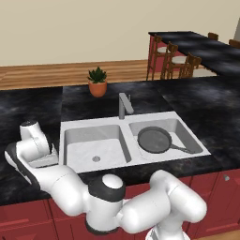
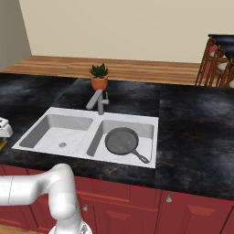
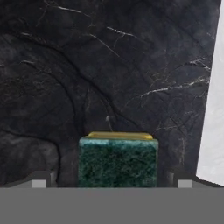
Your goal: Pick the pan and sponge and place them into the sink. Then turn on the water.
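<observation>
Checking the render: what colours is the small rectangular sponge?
Dark green top over yellow; hand view shows it best.

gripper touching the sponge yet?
Apart. Hand view: the sponge lies between the open fingertips, with dark counter visible on both sides.

Both base views look forward and down from behind the arm, left and right, sharing the white double sink (image 1: pixel 131 123), its faucet (image 1: pixel 124 105) and the black counter (image 1: pixel 28 112). The hand view looks steeply down, close over the counter just beside the sink's rim, onto the sponge (image 3: pixel 118 162).
</observation>
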